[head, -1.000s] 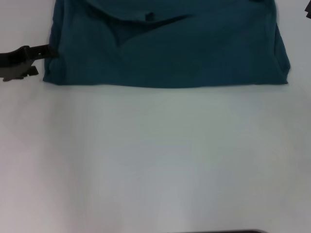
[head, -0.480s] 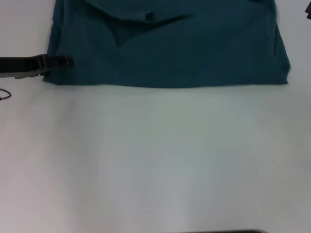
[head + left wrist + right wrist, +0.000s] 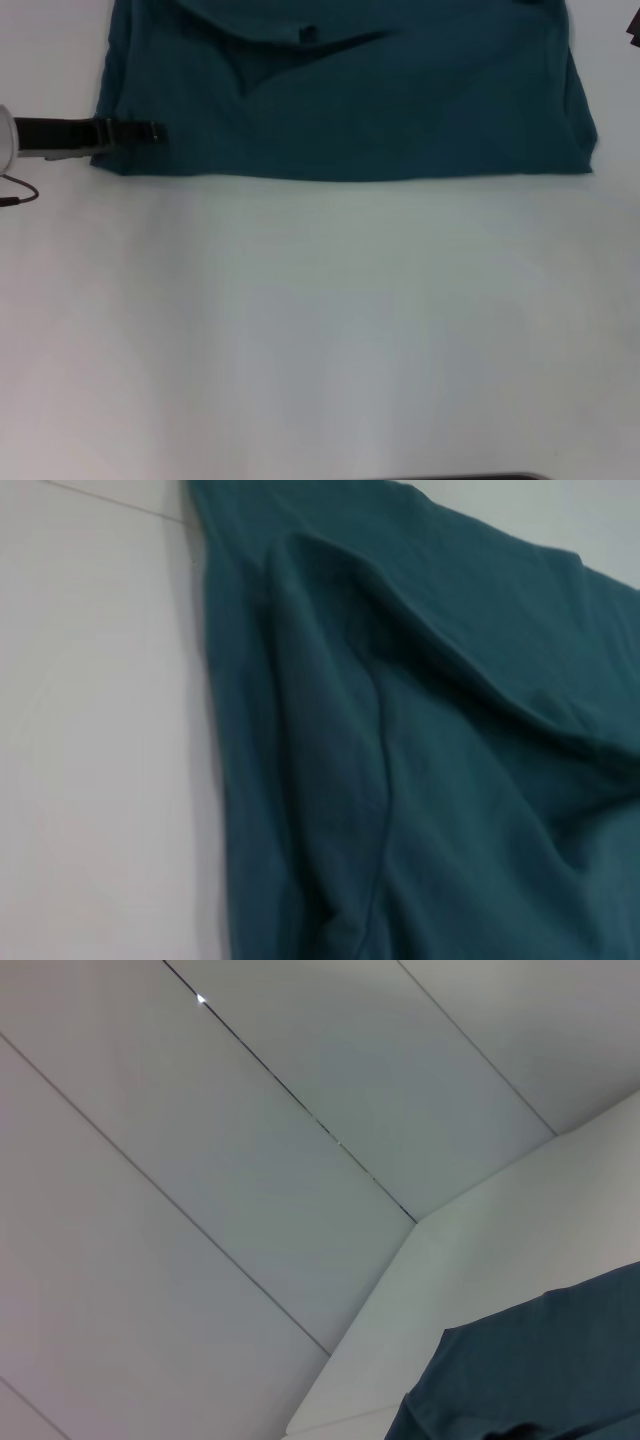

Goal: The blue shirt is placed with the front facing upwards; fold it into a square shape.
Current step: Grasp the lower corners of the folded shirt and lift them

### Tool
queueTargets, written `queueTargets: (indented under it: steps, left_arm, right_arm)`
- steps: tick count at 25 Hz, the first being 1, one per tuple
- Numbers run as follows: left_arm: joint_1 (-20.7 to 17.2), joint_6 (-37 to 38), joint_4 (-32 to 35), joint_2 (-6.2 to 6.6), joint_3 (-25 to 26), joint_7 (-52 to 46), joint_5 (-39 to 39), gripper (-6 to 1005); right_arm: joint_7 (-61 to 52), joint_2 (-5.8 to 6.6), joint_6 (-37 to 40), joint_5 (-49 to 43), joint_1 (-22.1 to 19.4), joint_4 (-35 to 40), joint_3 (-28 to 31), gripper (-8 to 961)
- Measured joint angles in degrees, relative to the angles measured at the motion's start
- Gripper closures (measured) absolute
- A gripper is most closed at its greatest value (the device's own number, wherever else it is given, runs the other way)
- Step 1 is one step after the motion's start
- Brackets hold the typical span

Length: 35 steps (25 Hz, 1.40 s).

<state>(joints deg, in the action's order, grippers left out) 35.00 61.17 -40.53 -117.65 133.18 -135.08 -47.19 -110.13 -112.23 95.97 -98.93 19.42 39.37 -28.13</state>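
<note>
**Operator:** Report the change at the near edge.

**Robot:** My left gripper (image 3: 150, 132) has advanced from the bare worktop (image 3: 320, 330) on my left, across the left edge of the blue shirt (image 3: 400, 100). It now lies low over the near left corner of the cloth. Judgement: this sets up a grasp of that side for the next fold.

**Operator:** Gripper state?

**Robot:** Cannot tell how far the left one is open, nor whether it has caught any fabric; it reads only as a thin dark bar. The shirt lies flat at the far side of the worktop, already partly folded. My right gripper is out of sight.
</note>
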Motion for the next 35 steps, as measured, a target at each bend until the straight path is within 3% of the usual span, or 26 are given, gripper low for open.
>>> queueTargets:
  steps: [8,14,18,27,35]
  left_arm:
    - [0.9,-0.1,0.0,-0.03,-1.6,-2.0,0.2,52]
    - [2.0,-0.2,-1.0,0.23,-3.2,-9.9,6.7,126]
    - [1.4,-0.9,-3.4,-0.32,-3.6,-10.7,7.4,175]
    - [1.6,-1.0,-3.7,-0.4,-3.8,-10.7,8.0,634]
    - [1.8,-0.8,-6.2,-1.6,-3.9,-10.9,10.4,803]
  right_arm:
    - [0.0,0.0,0.2,0.0,0.0,0.0,0.0,145]
    - [0.0,0.0,0.4,0.0,-0.2,0.0,0.5,145]
    - [0.0,0.0,0.4,0.0,-0.5,0.0,1.2,145]
    - [0.0,0.0,0.4,0.0,-0.5,0.0,1.4,146]
    - [0.0,0.0,0.4,0.1,-0.5,0.0,1.5,146]
